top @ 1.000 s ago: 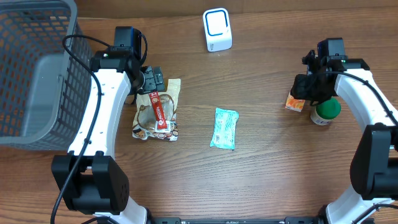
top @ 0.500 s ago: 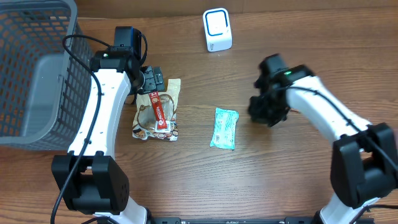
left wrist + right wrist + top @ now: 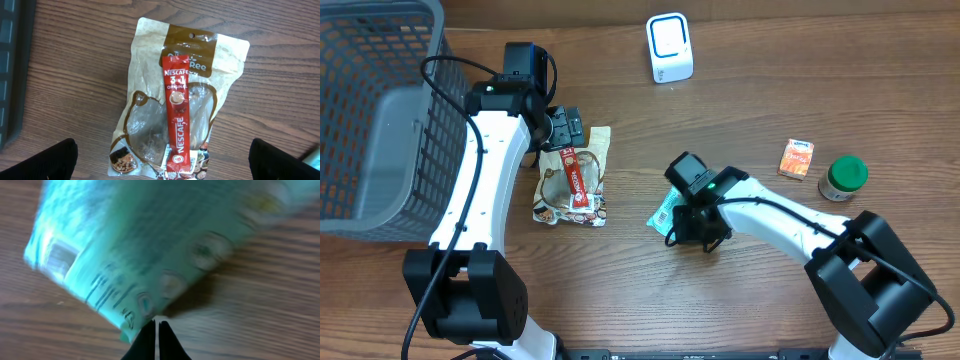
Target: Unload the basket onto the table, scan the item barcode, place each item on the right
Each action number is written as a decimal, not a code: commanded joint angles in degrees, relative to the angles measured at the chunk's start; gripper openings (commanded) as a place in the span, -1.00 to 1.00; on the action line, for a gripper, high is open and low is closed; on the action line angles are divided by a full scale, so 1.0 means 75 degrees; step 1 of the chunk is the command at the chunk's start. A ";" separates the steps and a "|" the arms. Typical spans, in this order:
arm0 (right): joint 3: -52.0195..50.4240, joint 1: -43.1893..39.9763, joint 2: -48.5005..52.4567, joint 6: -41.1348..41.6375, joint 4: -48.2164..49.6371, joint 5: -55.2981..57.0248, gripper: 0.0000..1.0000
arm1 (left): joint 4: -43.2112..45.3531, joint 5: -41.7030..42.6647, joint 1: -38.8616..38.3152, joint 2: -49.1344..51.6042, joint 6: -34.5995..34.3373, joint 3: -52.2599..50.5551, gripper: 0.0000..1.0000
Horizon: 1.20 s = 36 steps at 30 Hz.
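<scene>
We see the right gripper (image 3: 156,330) out over the middle of the table (image 3: 620,300), its jaws clenched tight, tips meeting right at the edge of the teal packet (image 3: 660,210). The wrist view is blurred, so we cannot tell whether any of the film is pinched between them. The packet lies near the table's centre, slanted, partly hidden under the gripper from above. In the wrist view we make out dark print and a pale patch on it, too smeared to read.

The left gripper (image 3: 167,160) hangs over the bag (image 3: 150,100) toward the left side of the table. Its jaws are released wide, one dark finger (image 3: 50,160) showing at each lower corner of the wrist view, neither touching anything that we can see. The bag is brown and clear, lying flat, and a red coffee stick (image 3: 177,115) rests lengthwise on top of it.

The white scanner (image 3: 669,47) stands by the far edge — well apart from the packet. A grey basket (image 3: 360,120) fills the far left corner. Near the right edge sit a small orange box (image 3: 797,159) and a green-lidded jar (image 3: 843,177), just beside each other.
</scene>
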 commanded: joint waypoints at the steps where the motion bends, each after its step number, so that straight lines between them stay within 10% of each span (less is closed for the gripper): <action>1: 0.0050 0.0009 -0.0064 0.0233 0.0163 0.0000 -0.81 | 0.0006 0.0035 -0.0015 -0.0160 -0.0073 0.0108 0.99; 16: 0.0242 -0.0125 -0.0114 0.0300 0.2495 -0.1207 -0.78 | 0.0006 0.0035 -0.0015 -0.0160 -0.0076 0.0108 0.99; 36: 0.0108 -0.1533 -0.0606 -0.0175 0.0510 -0.0915 0.31 | 0.0006 0.0035 -0.0015 -0.0160 -0.0073 0.0108 1.00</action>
